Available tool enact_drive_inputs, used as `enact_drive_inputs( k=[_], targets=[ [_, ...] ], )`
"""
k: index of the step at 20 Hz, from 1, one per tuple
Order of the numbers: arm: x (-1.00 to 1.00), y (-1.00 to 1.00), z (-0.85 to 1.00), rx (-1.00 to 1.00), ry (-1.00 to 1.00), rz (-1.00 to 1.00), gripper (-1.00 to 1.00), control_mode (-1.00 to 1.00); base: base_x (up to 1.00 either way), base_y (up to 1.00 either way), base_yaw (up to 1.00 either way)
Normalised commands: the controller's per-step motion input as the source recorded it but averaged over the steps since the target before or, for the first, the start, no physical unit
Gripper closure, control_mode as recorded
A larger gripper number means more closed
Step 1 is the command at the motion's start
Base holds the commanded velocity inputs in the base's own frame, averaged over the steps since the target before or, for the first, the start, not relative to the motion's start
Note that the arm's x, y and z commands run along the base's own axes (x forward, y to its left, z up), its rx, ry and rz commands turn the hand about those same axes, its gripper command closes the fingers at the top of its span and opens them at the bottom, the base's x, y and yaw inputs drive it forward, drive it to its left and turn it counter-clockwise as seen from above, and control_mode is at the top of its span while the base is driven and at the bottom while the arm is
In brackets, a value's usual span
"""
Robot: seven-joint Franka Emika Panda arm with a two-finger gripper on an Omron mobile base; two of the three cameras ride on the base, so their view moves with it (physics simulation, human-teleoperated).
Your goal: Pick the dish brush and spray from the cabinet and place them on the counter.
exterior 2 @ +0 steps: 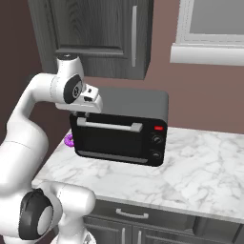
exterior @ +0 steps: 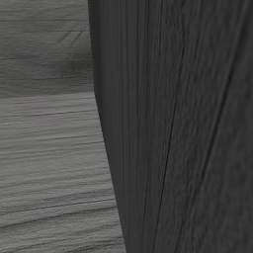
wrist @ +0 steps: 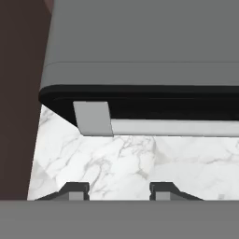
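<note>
The gripper [wrist: 119,189] hangs with its two dark fingertips [wrist: 77,190] set a moderate way apart, nothing between them and nothing touching them. Straight under the tips lies the bare marble counter [wrist: 130,161]. Just ahead of the hand is the top front edge of the toaster oven [wrist: 140,42], its pale door handle [wrist: 154,126] running crosswise. Above the hand hangs the dark wall cabinet [exterior 2: 95,38], door shut. I cannot tell where the dish brush and spray are.

White rounded arm [exterior 2: 28,124], dark round joint caps
</note>
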Motion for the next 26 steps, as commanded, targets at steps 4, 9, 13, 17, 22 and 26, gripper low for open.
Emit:
enact_drive_inputs(
  k=[4,9,13,17,22,26],
  targets=[
    [0.0,0.0,0.0,0.0,0.0,0.0,-1.0,-1.0,0.0,0.0,0.0],
    [-0.04,0.0,0.0,0.0,-0.01,0.0,-1.0,-1.0,0.0,0.0,0.0],
    [-0.32,-0.17,0.03,0.0,-0.12,0.0,-1.0,-1.0,0.0,0.0,0.0],
    [-0.42,-0.26,0.15,0.0,-0.17,0.0,-1.0,-1.0,0.0,0.0,0.0],
    [-0.53,-0.32,0.18,0.0,-0.18,0.0,-1.0,-1.0,0.0,0.0,0.0],
    [-0.56,-0.3,0.22,0.0,-0.21,0.0,-1.0,-1.0,0.0,0.0,0.0]
  ],
)
